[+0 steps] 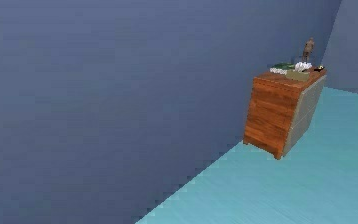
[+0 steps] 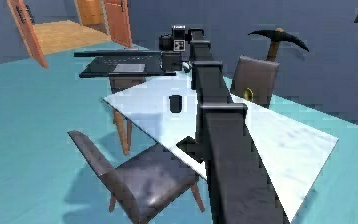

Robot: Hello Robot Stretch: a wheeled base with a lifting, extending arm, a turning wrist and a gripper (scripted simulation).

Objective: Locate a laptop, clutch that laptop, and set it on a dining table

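1. Forward view: a wooden dresser stands against a blue wall on a teal floor. On its top are a small statue and a few flat things too small to name. This view gives what lies ahead of the base, and none of it looks like something the task needs.

2. Arm side view: the arm reaches out across a pale glass-topped dining table. At its far end the gripper holds the laptop, a dark flat slab hanging clear above the floor just past the table's far corner. Whether the claw is released or clenched I cannot tell. A dark cup stands on the tabletop beside the arm. One chair sits at the near side and another at the far side. A pickaxe-shaped thing rises behind the far chair.

3. Step in hand, as I judge it: finding and grasping look done, and setting down is left. The next move calls for drawing the laptop back over the tabletop. It should then be lowered flat onto bare glass, clear of the cup.

4. Between views: the arm side view supplies the table, arm and laptop, and the forward view supplies the dresser.
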